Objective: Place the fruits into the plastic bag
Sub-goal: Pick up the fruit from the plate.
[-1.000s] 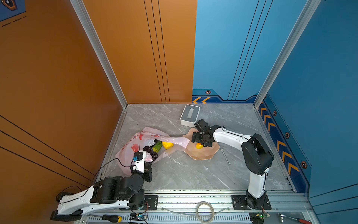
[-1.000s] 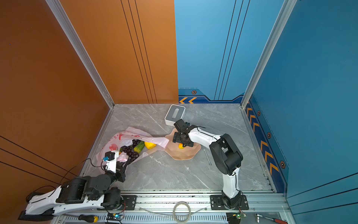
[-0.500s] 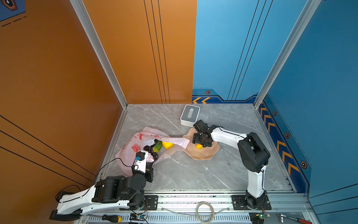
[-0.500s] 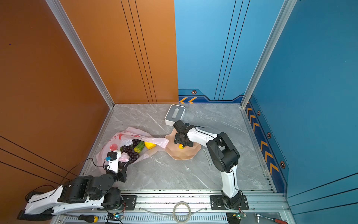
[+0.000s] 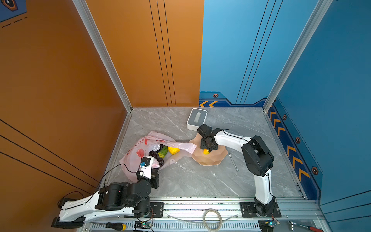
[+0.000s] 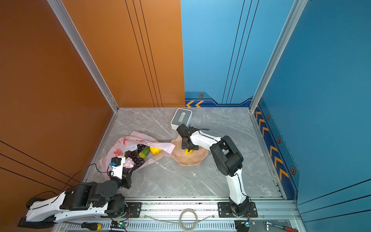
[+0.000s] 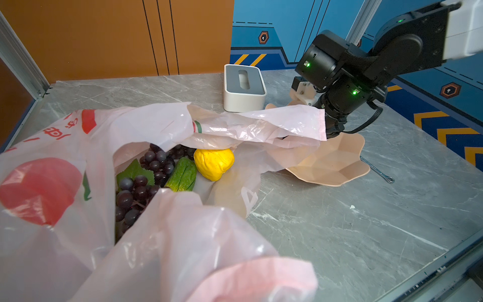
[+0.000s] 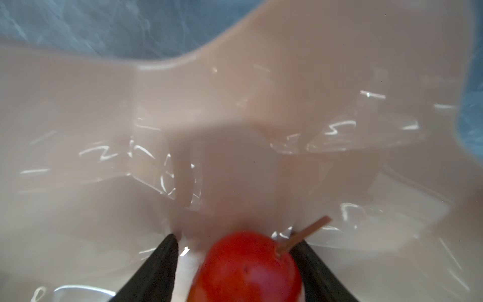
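The pink plastic bag (image 5: 140, 149) lies open at the left of the floor. Inside it are a dark grape bunch (image 7: 146, 180), a lime-green fruit (image 7: 183, 175) and a yellow fruit (image 7: 214, 163). My left gripper (image 5: 157, 167) is shut on the bag's near edge; pink plastic hides its jaws in the left wrist view. My right gripper (image 5: 207, 147) points down into the peach plate (image 5: 212, 161). Its black fingers (image 8: 162, 261) straddle a red-orange mango (image 8: 248, 269) with a brown stem. One finger is against the fruit; a gap shows beside the other.
A white-and-grey box (image 5: 197, 118) stands behind the plate, close to my right wrist. A small metal wrench (image 5: 233, 162) lies on the floor right of the plate. One bag handle (image 7: 261, 123) drapes toward the plate. Walls close in three sides.
The right gripper's fingers have drawn closer round the mango, and the right arm's elbow has swung inward. The left arm still holds the bag edge, nudged slightly.
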Tool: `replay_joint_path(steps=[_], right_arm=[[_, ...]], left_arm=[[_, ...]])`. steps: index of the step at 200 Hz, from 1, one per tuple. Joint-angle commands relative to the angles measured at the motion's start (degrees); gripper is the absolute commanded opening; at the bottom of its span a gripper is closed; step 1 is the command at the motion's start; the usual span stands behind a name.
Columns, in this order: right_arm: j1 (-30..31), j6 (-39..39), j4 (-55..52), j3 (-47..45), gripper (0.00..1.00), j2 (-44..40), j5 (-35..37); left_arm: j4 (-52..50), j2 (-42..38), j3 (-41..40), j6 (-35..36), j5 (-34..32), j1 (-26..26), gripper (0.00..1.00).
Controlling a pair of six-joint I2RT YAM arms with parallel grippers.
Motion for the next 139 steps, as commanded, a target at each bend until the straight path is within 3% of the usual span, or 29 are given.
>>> replay_joint_path(steps=[1, 36, 52, 71, 112, 139], right_arm=[[0.6, -0.6, -2.9, 0.9, 0.67, 0.3, 1.4], [0.8, -0.5, -2.9, 0.9, 0.66, 0.4, 0.7], [0.8, -0.6, -2.9, 0.8, 0.56, 0.3, 0.5], [0.8, -0.7, -2.9, 0.8, 0.55, 0.0, 0.9], [0.9, -1.3, -2.9, 0.7, 0.44, -1.0, 1.1], [1.1, -1.6, -2.9, 0.4, 0.43, -1.9, 1.4]], left_arm=[[-1.1, 0.0, 0.3, -0.3, -1.4, -0.7, 0.00], [-1.2, -0.1, 0.3, -0.2, -1.3, -0.7, 0.00], [-1.2, -0.4, 0.2, -0.3, -1.3, -0.7, 0.00], [-1.1, -0.5, 0.2, -0.3, -1.3, -0.8, 0.00], [-1.2, -0.6, 0.2, -0.3, -1.5, -0.8, 0.00], [-1.1, -0.4, 0.3, -0.3, -1.6, -0.8, 0.00]])
